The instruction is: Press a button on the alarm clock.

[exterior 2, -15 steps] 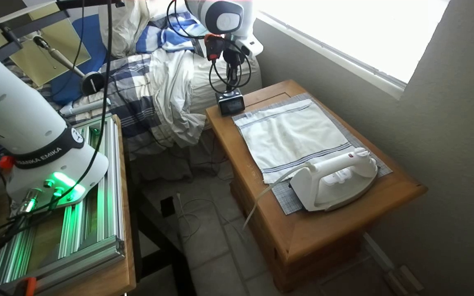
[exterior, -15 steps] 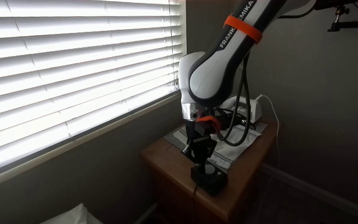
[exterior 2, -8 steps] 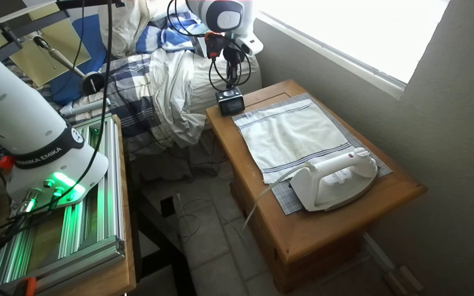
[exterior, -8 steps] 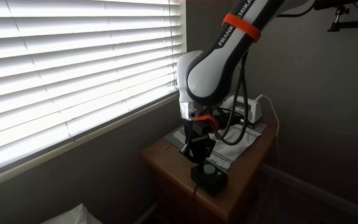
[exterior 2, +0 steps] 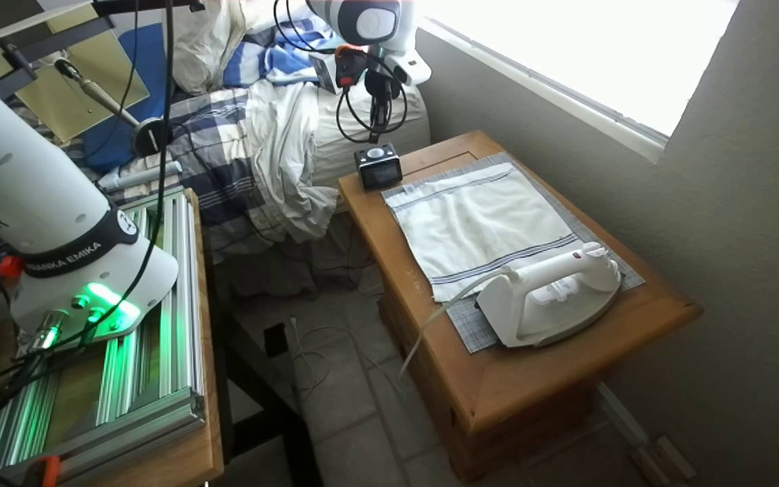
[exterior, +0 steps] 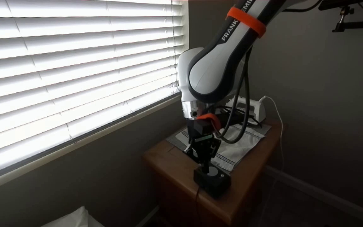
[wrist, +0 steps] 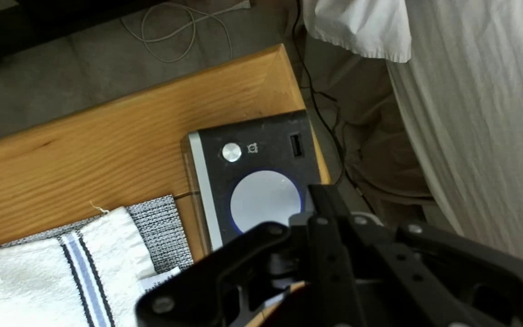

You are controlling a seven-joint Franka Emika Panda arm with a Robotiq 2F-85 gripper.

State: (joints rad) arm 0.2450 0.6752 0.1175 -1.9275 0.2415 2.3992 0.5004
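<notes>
The alarm clock is a small black box. It sits at one corner of the wooden nightstand and shows in both exterior views [exterior: 214,185] [exterior 2: 381,174] and in the wrist view [wrist: 270,129]. Its top has a large round grey button [wrist: 266,200] ringed with blue light, a small silver button [wrist: 231,152] and a slot. My gripper [wrist: 327,193] points down with its fingers together and nothing between them. In an exterior view the fingertips [exterior 2: 374,138] are just above the clock, apart from it. In the wrist view they overlap the edge beside the round button.
A white towel [exterior 2: 484,223] on a grey mat covers much of the nightstand [exterior 2: 606,338]. A white iron [exterior 2: 552,297] with a cord stands on its far part. A bed [exterior 2: 288,135] is beside the nightstand, and a window with blinds [exterior: 80,63] is along the wall.
The gripper has risen slightly from the top of the clock, leaving a small gap. The round button now shows more fully in an exterior view. The clock has not moved.
</notes>
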